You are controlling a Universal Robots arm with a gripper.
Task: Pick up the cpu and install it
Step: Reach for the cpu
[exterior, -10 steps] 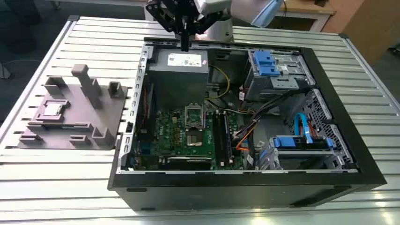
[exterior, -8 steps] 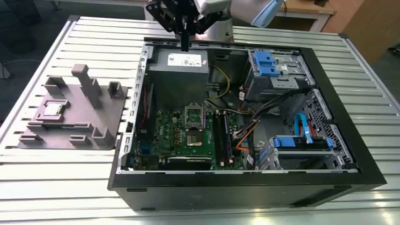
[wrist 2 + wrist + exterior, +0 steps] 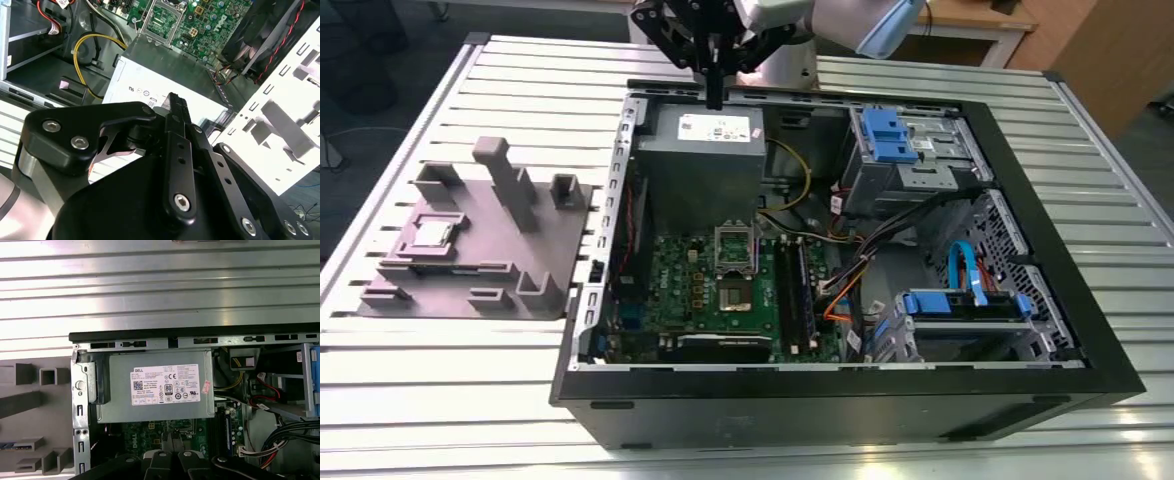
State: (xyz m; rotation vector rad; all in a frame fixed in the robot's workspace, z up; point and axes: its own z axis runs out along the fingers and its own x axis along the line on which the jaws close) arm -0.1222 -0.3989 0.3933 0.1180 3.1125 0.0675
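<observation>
In the exterior view, the gripper (image 3: 716, 102) hangs over the grey power box (image 3: 700, 150) at the back of the open computer case (image 3: 854, 395). It is squeezed shut and holds nothing. The cpu (image 3: 430, 233) lies flat in a square nook on the grey holder block (image 3: 520, 250), on the counter (image 3: 454, 400), well apart from the gripper

In the second wrist view, the shut gripper (image 3: 176, 101) points at the power box (image 3: 165, 75)

In the first wrist view, the gripper (image 3: 170, 440) sits near the power box (image 3: 155, 365)
</observation>
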